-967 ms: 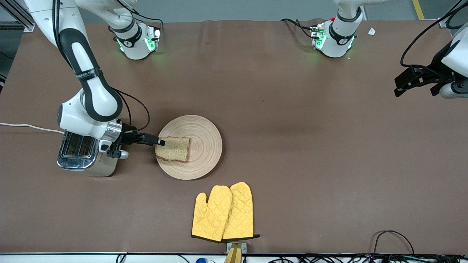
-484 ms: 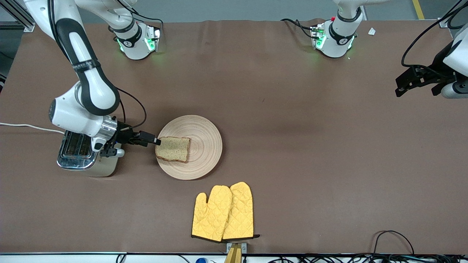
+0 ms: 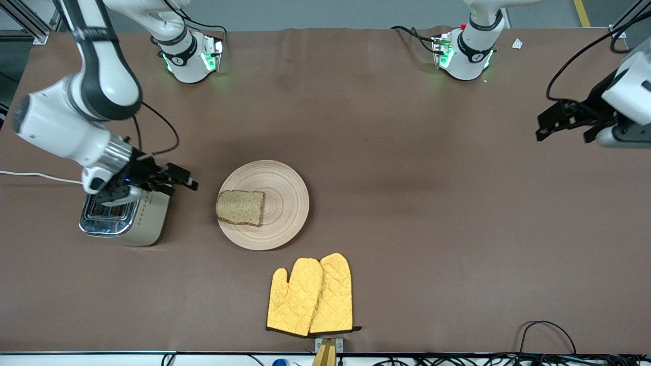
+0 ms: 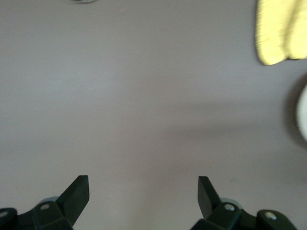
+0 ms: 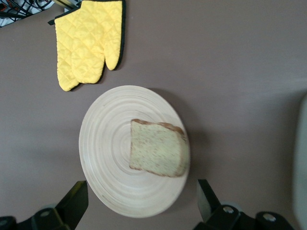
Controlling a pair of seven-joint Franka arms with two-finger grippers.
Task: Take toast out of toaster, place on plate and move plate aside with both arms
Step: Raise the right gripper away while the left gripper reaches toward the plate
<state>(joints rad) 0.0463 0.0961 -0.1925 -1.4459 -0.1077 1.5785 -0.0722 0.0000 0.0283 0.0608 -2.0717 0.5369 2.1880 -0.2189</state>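
Observation:
The toast [image 3: 240,207] lies flat on the round beige wooden plate [image 3: 285,203] at mid-table, on the side toward the right arm's end. In the right wrist view the toast [image 5: 157,148] rests on the plate [image 5: 110,153]. My right gripper [image 3: 185,179] is open and empty, up over the table between the toaster and the plate; its fingertips [image 5: 76,196] frame the plate's edge in the wrist view. My left gripper [image 3: 546,124] is open and empty, held in the air over the left arm's end of the table; its fingertips [image 4: 79,189] show over bare table.
A silver toaster [image 3: 122,218] stands at the right arm's end, under the right wrist. A pair of yellow oven mitts [image 3: 311,296] lies nearer the front camera than the plate. It also shows in the right wrist view [image 5: 88,43]. Cables run along the front edge.
My right gripper has let go of the toast, pulled back off the plate toward the toaster and risen. The toast stays on the plate. My left gripper shifted slightly toward the plate.

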